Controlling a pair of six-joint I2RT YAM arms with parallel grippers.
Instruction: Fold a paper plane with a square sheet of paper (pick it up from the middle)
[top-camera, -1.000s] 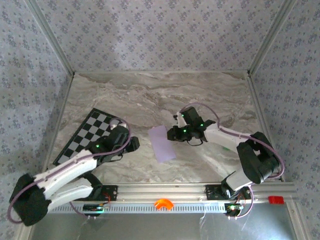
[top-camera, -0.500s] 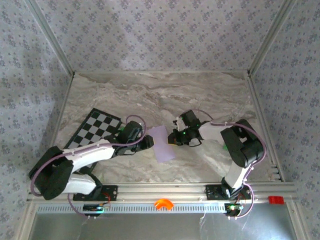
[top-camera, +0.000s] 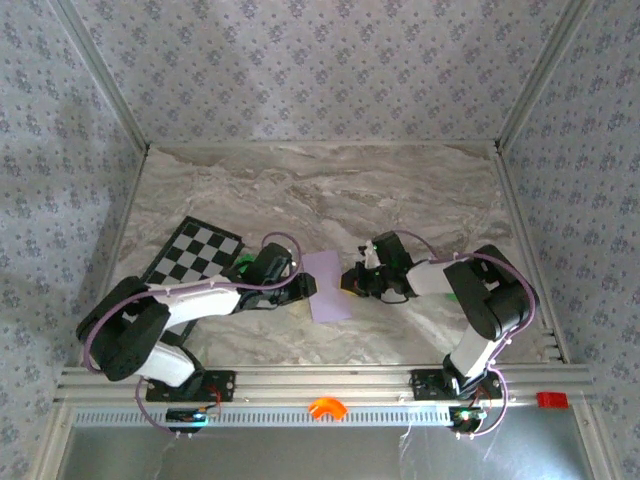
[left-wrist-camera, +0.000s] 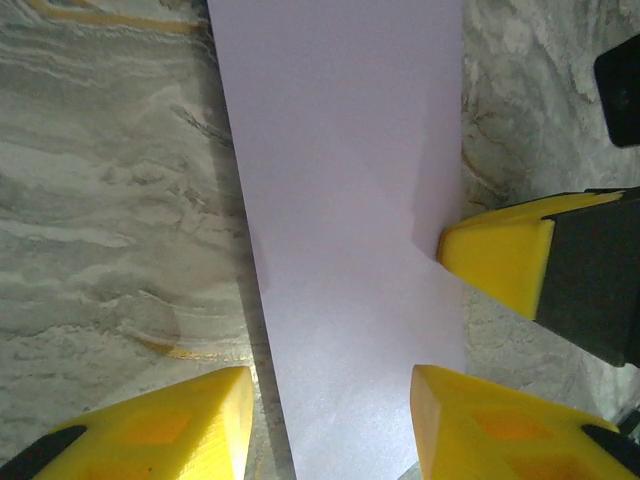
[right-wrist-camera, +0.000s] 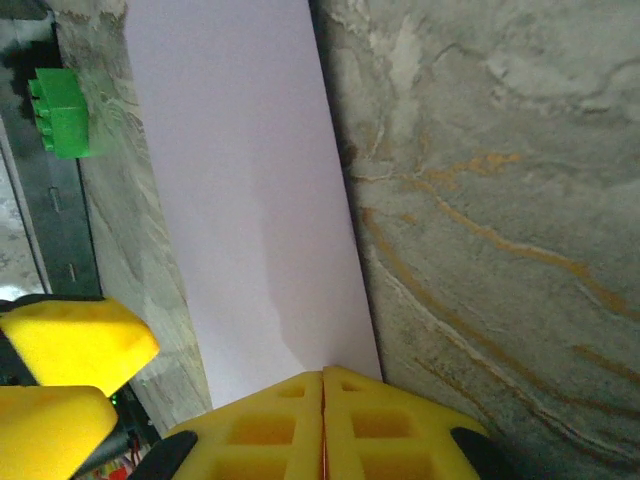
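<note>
The sheet of paper (top-camera: 326, 285) lies flat on the marble table as a narrow pale lilac rectangle, long edges running near to far. In the left wrist view the paper's left edge runs between the yellow fingers (left-wrist-camera: 160, 425) of my left gripper (left-wrist-camera: 330, 425), which is open and straddles it low over the table. My right gripper (right-wrist-camera: 322, 390) is shut, its joined tips resting at the edge of the paper (right-wrist-camera: 240, 190). From above, the left gripper (top-camera: 304, 291) and right gripper (top-camera: 350, 281) flank the strip.
A black-and-white checkerboard (top-camera: 188, 262) lies at the left, partly under my left arm. A tiny green block (right-wrist-camera: 60, 112) sits to the left of the paper, by the board's edge, also visible from above as the green block (top-camera: 243, 263). Patterned walls close in the table.
My left arm has swung right from beside the checkerboard until its open fingers reach the paper's left edge. The right gripper has settled slightly nearer at the right edge. The paper has hardly shifted.
</note>
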